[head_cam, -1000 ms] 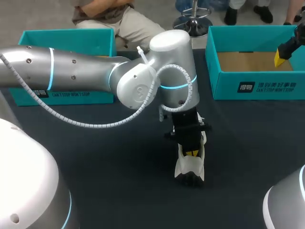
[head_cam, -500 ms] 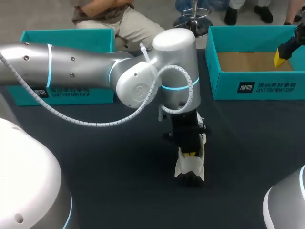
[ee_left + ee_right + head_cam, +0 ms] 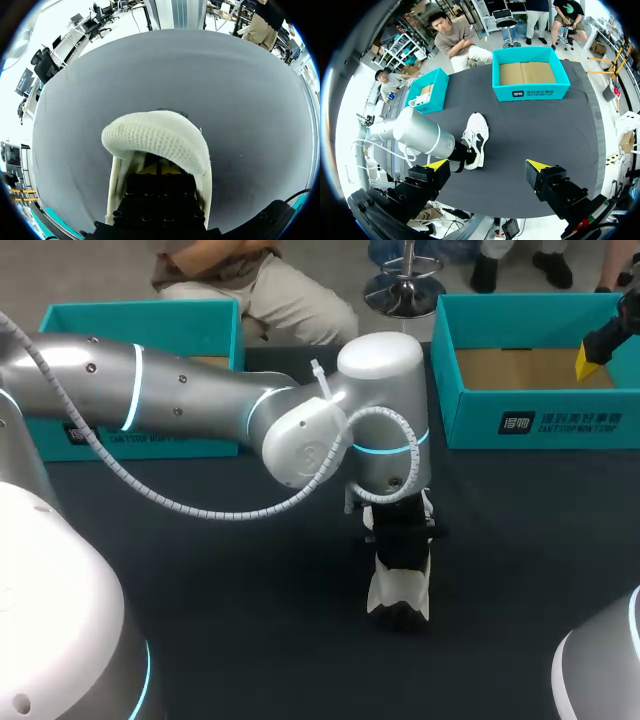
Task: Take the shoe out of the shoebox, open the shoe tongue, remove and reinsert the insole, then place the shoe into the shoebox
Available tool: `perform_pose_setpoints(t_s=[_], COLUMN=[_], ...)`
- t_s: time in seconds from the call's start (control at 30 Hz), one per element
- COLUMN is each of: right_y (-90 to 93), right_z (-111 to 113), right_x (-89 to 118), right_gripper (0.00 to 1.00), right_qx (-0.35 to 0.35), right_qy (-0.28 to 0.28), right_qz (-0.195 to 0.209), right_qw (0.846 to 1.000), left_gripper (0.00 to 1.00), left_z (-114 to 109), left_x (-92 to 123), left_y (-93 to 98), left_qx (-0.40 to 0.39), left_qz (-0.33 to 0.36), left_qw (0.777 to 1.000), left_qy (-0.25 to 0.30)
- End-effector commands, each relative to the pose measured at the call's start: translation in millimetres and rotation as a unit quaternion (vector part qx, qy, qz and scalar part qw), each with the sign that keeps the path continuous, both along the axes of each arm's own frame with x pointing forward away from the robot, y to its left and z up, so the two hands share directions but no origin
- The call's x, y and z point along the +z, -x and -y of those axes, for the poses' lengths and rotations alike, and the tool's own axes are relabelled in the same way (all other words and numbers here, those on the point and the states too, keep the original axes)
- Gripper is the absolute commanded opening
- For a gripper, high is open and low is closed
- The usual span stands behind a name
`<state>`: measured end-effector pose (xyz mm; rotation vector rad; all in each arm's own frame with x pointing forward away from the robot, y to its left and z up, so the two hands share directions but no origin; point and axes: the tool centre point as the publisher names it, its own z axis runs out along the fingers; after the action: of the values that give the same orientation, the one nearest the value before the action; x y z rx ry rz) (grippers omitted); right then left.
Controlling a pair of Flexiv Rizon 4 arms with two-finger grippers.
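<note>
Midway across the dark table, a white-and-black shoe stands on its sole, out of the teal shoebox, which sits open at the far right edge with only its cardboard floor showing. The robot's left arm reaches in from the side and plants the left gripper straight down into the mouth of the shoe. From the wrist camera only a sliver of yellow shows under the pale knit upper, but that pincer is shut, at most on something thin, though whether it is clamped on anything at all cannot be told. The right gripper hangs high and well clear of the shoe, jaws wide apart and holding nothing. A second teal box stands at the far left edge, behind the reaching arm.

Judging by its looks, the shoe should be light, with a soft mesh upper that gives under pressure and a stiffer sole and heel. The collar at the heel or the side of the sole looks like the firmest place to take hold of it. The insole, not visible here, is likely thin and floppy, best pinched at its heel edge, while the other arm steadies the shoe so it does not tip or slide.
</note>
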<state>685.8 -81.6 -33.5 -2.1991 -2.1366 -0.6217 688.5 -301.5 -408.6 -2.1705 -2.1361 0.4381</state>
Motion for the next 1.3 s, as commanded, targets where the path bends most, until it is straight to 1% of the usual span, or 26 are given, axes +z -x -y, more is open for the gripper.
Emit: perform_pose_setpoints(t_s=[0.03,0.23,0.33,0.43,0.57,0.8,0.87,0.97,1.13,1.3], right_y=[-2.1,-2.1,-2.1,-2.1,-2.1,-2.1,-2.1,-2.1,-2.1,-2.1], right_z=[-1,-1,-1,-1,-1,-1,-1,-1,-1,-1], right_x=[1,1,1,1,1,1,1,1,1,1], right_gripper=[1.00,1.00,1.00,1.00,1.00,1.00,1.00,1.00,1.00,1.00], right_qx=[0.000,0.000,0.000,0.000,0.000,0.000,0.000,0.000,0.000,0.000], right_qy=[0.001,0.001,0.001,0.001,0.001,0.001,0.001,0.001,0.001,0.001], right_qz=[-0.003,-0.003,-0.003,-0.003,-0.003,-0.003,-0.003,-0.003,-0.003,-0.003], right_qw=[1.000,1.000,1.000,1.000,1.000,1.000,1.000,1.000,1.000,1.000], left_gripper=[0.00,0.00,0.00,0.00,0.00,0.00,0.00,0.00,0.00,0.00], left_z=[-4,-10,-11,-11,-9,-7,-7,-9,-15,-18], left_x=[8,31,38,39,31,8,6,11,27,48], left_y=[-1.5,-6.2,-9.1,-9.8,-5.6,7.8,9.0,7.8,0.1,-8.7], left_qx=[-0.002,-0.011,-0.010,-0.011,-0.017,-0.022,-0.025,-0.026,-0.023,-0.018], left_qz=[0.017,0.037,0.043,0.048,0.050,0.042,0.041,0.044,0.055,0.066], left_qw=[1.000,0.999,0.999,0.999,0.999,0.999,0.999,0.999,0.998,0.997], left_qy=[0.004,0.013,0.015,0.015,0.010,0.001,-0.002,-0.002,0.005,0.020])
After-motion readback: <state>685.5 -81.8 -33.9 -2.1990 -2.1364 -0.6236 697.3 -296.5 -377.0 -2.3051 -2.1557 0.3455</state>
